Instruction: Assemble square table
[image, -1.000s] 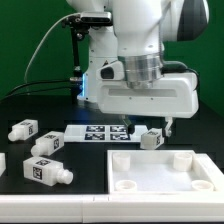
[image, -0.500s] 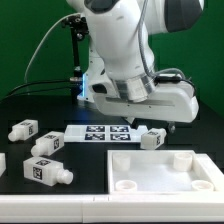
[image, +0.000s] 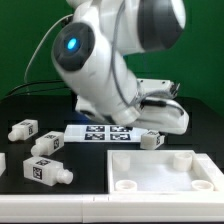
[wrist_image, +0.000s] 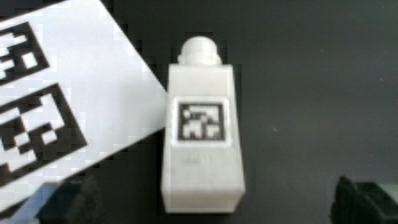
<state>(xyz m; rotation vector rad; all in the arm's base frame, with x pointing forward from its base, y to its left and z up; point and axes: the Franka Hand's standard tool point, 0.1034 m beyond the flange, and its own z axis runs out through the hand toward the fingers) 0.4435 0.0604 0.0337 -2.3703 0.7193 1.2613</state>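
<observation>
A short white leg (wrist_image: 201, 130) with a black-and-white tag lies on the black table, its pegged end pointing away from me. My gripper (wrist_image: 210, 206) is open and hangs over the leg's blunt end. One dark finger (wrist_image: 64, 205) stands on each side, clear of the leg. In the exterior view the gripper (image: 153, 127) hovers just above this leg (image: 152, 140), behind the square table top (image: 165, 172). The top lies rim up at the front of the exterior view's right.
The marker board (image: 100, 133) lies right beside the leg; its edge (wrist_image: 54, 90) shows in the wrist view. Three more tagged legs (image: 22, 129) (image: 48, 144) (image: 45, 171) lie at the exterior view's left, and another white piece (image: 2, 160) is cut off at the edge.
The arm has swung round and leaned over, and the wrist has tilted down toward the leg by the marker board. The jaws stayed open. No part on the table moved.
</observation>
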